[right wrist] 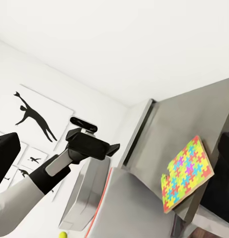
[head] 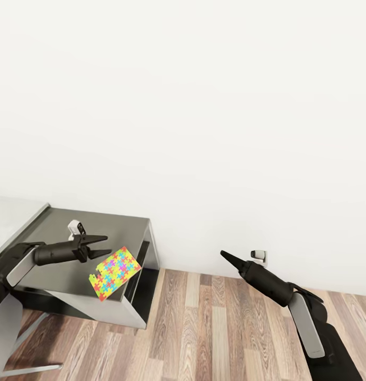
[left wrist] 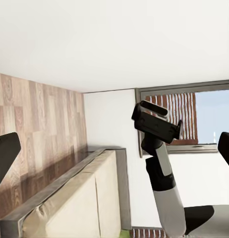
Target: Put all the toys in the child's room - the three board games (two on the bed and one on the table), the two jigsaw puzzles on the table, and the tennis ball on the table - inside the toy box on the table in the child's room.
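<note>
A jigsaw puzzle (head: 115, 272) with bright multicoloured pieces lies flat on the grey table (head: 119, 225), at its near right corner. The right wrist view shows the same puzzle (right wrist: 186, 173) reaching the table edge. My left gripper (head: 102, 246) hovers open just left of and above it, holding nothing. Over the wooden floor to the right, my right gripper (head: 224, 254) points toward the table, its dark fingers (right wrist: 6, 148) spread wide and empty. A small yellow-green ball (right wrist: 62, 234) peeks in at the edge of the right wrist view. The toy box and board games are out of view.
A white wall (head: 204, 106) stands close behind the table. Wooden floor (head: 214, 328) spreads to the right of the table. The left wrist view shows a beige upholstered edge (left wrist: 79, 198) and a window (left wrist: 193, 114).
</note>
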Robot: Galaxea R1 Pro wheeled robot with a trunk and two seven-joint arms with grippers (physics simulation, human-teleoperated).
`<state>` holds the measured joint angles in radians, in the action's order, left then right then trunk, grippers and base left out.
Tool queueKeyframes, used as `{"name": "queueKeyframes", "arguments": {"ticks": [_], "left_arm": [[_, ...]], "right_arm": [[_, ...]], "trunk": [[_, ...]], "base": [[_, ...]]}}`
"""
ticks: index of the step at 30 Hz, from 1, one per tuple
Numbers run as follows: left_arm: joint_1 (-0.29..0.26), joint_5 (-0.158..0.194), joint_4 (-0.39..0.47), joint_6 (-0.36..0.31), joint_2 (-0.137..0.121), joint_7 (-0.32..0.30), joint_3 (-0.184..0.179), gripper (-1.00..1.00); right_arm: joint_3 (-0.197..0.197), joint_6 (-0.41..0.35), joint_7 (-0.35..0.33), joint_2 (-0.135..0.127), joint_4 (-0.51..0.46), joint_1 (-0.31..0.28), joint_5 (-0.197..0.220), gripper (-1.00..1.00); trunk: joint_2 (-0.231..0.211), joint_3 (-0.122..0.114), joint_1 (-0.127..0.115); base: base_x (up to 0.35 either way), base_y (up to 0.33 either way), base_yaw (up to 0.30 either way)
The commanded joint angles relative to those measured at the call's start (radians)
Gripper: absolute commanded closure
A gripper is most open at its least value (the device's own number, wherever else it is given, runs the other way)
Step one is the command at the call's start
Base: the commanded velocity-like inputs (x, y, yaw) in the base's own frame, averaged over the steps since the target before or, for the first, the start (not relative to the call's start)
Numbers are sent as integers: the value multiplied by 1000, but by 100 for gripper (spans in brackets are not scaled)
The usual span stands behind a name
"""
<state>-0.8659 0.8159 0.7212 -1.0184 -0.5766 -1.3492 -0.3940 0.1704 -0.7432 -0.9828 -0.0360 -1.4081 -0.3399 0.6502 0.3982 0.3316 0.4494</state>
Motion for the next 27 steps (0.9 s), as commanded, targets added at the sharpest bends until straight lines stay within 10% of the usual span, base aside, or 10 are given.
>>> {"name": "queueKeyframes", "arguments": {"ticks": [1, 27], "left_arm": [[-1, 3, 1, -9, -1, -4, -5, -100], [1, 3, 6, -6, 6, -4, -5, -100]], "right_arm": [[0, -6, -1, 0, 0, -1, 3, -100], [-29, -2, 3, 1, 1, -1, -14, -100]], "trunk": [[2, 0, 1], [2, -43, 1]], "base": [[0, 0, 0], [0, 0, 0]]}}
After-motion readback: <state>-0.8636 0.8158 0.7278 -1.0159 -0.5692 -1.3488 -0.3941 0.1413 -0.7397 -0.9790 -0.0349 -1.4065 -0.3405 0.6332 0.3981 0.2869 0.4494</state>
